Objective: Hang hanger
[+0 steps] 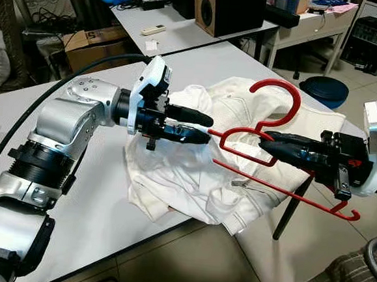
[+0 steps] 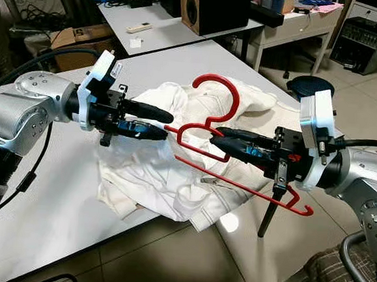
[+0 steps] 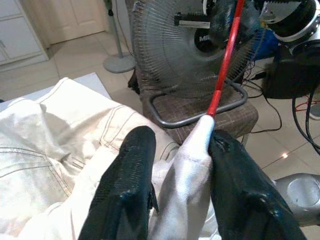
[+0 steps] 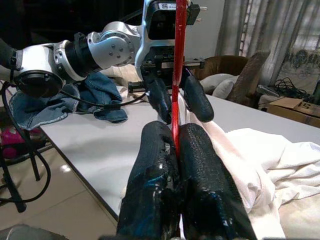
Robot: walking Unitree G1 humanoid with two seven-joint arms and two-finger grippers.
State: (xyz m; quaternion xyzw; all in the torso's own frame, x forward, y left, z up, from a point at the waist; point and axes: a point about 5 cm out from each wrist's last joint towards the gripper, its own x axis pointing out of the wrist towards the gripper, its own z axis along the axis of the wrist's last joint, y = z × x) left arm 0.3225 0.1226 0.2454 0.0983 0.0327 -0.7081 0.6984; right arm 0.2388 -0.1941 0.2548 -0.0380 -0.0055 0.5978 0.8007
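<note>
A red wire hanger (image 1: 278, 90) hovers over a crumpled white garment (image 1: 186, 173) at the grey table's (image 1: 91, 218) near corner. My right gripper (image 1: 263, 142) is shut on the hanger's upper bar just below the hook; in the right wrist view its fingers (image 4: 160, 150) pinch the red wire (image 4: 178, 50). My left gripper (image 1: 206, 126) faces it from the left, open around a fold of the garment (image 3: 185, 200) that sleeves the hanger's end (image 3: 225, 65). The lower bar (image 2: 237, 184) slants out past the table edge.
A second table (image 1: 184, 29) with a wooden speaker (image 1: 215, 9) stands behind. A blue stool (image 1: 323, 89) and a black table leg (image 1: 291, 204) are to the right. A plaid chair (image 1: 361, 272) sits at my near right, and a floor fan (image 3: 190, 45) beyond it.
</note>
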